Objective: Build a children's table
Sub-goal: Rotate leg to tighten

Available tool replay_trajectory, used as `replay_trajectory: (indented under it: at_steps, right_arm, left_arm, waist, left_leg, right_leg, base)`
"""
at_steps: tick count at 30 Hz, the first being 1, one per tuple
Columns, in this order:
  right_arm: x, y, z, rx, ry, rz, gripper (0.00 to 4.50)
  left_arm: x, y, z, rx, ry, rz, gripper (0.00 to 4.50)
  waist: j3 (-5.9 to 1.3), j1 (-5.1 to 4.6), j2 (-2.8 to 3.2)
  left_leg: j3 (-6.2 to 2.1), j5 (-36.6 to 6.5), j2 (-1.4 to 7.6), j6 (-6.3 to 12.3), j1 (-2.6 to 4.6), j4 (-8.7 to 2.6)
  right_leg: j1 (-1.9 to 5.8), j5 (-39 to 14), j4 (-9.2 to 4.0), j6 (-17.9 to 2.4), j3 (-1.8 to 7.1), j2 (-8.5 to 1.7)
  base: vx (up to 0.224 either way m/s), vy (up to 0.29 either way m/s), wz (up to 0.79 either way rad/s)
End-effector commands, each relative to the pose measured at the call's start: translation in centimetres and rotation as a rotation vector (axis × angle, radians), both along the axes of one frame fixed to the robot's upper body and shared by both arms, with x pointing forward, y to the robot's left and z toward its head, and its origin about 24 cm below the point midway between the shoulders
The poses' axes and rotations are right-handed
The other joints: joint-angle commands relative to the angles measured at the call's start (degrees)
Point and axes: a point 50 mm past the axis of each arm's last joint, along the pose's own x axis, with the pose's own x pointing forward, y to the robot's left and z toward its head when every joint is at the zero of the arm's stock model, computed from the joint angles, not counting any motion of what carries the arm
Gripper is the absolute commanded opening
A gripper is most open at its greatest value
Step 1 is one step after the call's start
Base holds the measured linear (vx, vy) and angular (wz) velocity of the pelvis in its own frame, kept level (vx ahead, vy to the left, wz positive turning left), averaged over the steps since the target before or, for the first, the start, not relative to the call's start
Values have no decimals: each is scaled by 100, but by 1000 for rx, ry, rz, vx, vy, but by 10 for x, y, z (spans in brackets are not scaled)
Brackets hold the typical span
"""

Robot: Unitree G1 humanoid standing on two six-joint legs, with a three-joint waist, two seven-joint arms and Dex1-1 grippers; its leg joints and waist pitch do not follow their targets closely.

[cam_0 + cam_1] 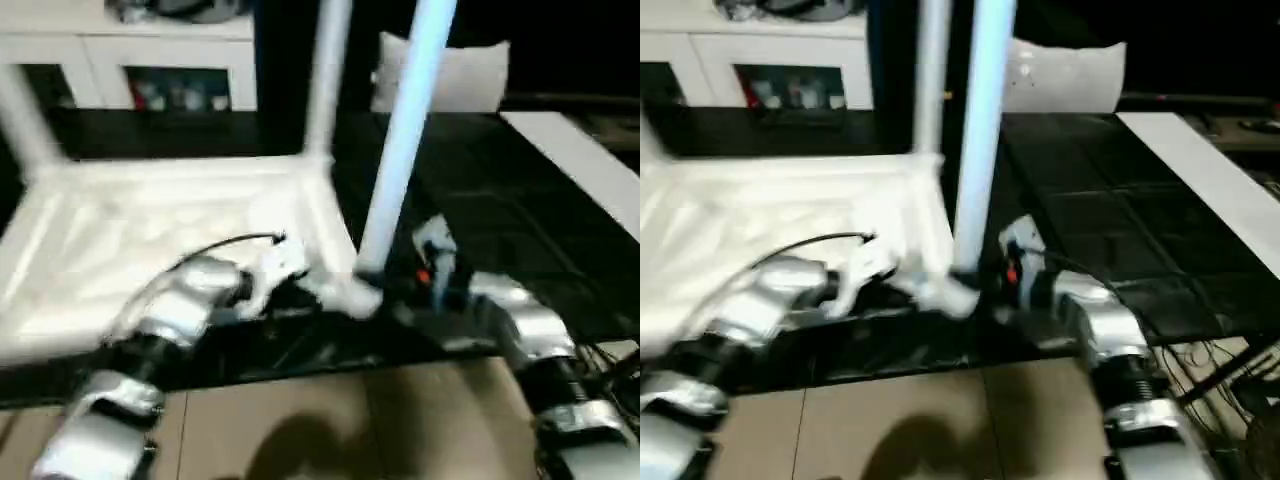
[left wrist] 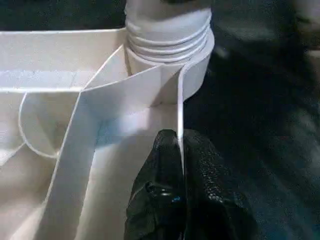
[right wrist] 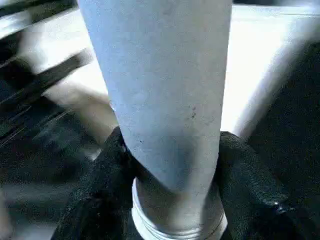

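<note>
The children's table lies upside down on a black mat, its white ribbed top (image 1: pixel 150 220) facing up. One leg (image 1: pixel 405 130) stands upright in the near right corner socket (image 2: pixel 170 55). Further legs rise at the far right corner (image 1: pixel 328 80) and the far left corner (image 1: pixel 25 120). My left gripper (image 2: pixel 179 145) is shut on the top's thin side wall just beside that near socket. My right gripper (image 3: pixel 172 150) is closed around the foot of the near leg, one black finger (image 3: pixel 100 185) pressed against each side of it, just above the threaded collar.
A white cabinet with glass doors (image 1: pixel 150 60) stands behind the table at the back left. A pale grey cushion (image 1: pixel 470 75) sits at the back, behind the near leg. A white board (image 1: pixel 590 170) lies on the mat (image 1: pixel 500 200) at the right. Tan floor tiles (image 1: pixel 350 420) lie nearest me.
</note>
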Motion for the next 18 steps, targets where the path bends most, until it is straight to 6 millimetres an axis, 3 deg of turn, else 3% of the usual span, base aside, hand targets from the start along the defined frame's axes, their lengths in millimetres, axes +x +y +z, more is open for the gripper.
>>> replay_trajectory:
  at_steps: [1,2,5,7,11,14,18]
  right_arm:
    - [7,8,-8,-8,81,-232,201]
    - [8,9,-7,-11,70,-234,201]
    - [8,18,-3,-109,-61,-168,269]
    - [6,20,1,-57,-60,-144,288]
    - [2,12,7,-57,-90,-130,322]
    - [1,3,10,-58,-110,-117,356]
    - [-8,-19,18,-85,-154,29,378]
  left_arm:
    - [6,-22,11,-70,-51,93,0]
    - [6,-23,11,-74,-52,98,0]
    - [5,-35,14,-106,-69,111,0]
    - [5,-37,14,-88,-80,98,0]
    - [3,-33,14,-58,-102,67,0]
    - [2,-28,13,-43,-111,36,0]
    - [-1,-17,12,4,-137,-102,0]
  waist:
    - [-329,39,5]
    - [-339,41,1]
    - [-347,63,-24]
    - [-375,106,-10]
    - [-380,152,14]
    - [-378,164,16]
    - [-367,190,10]
  left_leg:
    - [-82,-1230,143,-61,17,-420]
    - [-79,-1191,127,-45,4,-402]
    - [-57,-1049,136,32,-15,-389]
    - [-44,-782,128,148,-33,-379]
    - [-37,-557,133,314,-31,-379]
    - [-33,-605,133,321,-27,-380]
    - [-37,-728,141,341,-25,-383]
  right_leg:
    - [237,-2148,-567,-718,292,-484]
    - [250,-2127,-570,-732,285,-492]
    - [248,-1876,-558,-745,292,-492]
    - [289,-1257,-491,-866,312,-474]
    - [317,-569,-438,-996,309,-458]
    - [327,-565,-443,-1028,307,-464]
    - [339,-804,-468,-934,311,-471]
  base:
    - [0,0,0]
    - [0,0,0]
    - [0,0,0]
    - [0,0,0]
    - [0,0,0]
    - [0,0,0]
    - [0,0,0]
